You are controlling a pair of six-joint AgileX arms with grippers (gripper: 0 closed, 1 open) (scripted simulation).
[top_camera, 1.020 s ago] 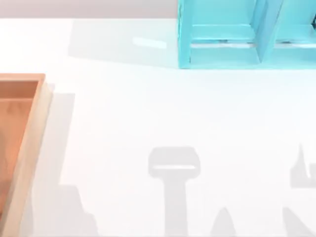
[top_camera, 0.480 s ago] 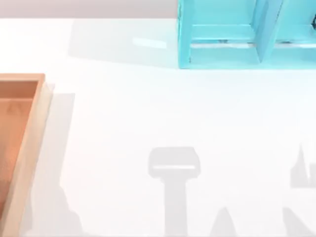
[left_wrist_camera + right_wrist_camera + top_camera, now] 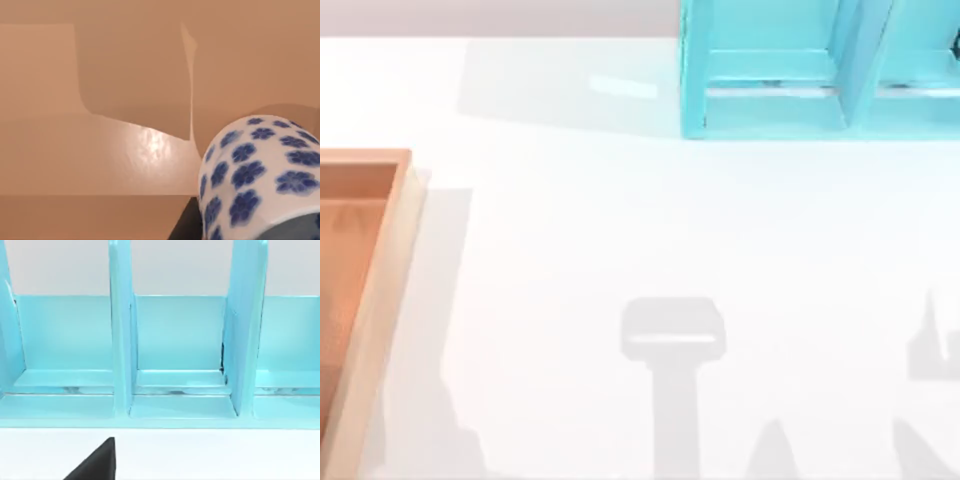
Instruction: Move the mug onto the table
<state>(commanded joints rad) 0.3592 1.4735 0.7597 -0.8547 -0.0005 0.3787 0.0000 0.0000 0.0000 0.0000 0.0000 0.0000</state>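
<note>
Wooden tray (image 3: 360, 290) at the table's (image 3: 620, 220) left edge; turquoise shelf unit (image 3: 820, 70) at the far right. The left wrist view looks onto the tray's orange-brown floor, where the mug (image 3: 260, 175) sits right against the left arm's camera — a dark finger edge (image 3: 187, 222) just beside its wall, though whether that gripper grasps it cannot be told. The left arm is judged much the nearer. Mug: round, white, dark blue flower markings, apparently tilted. The right arm faces the shelf — one black finger (image 3: 97, 462) visible, its spread unreadable.
</note>
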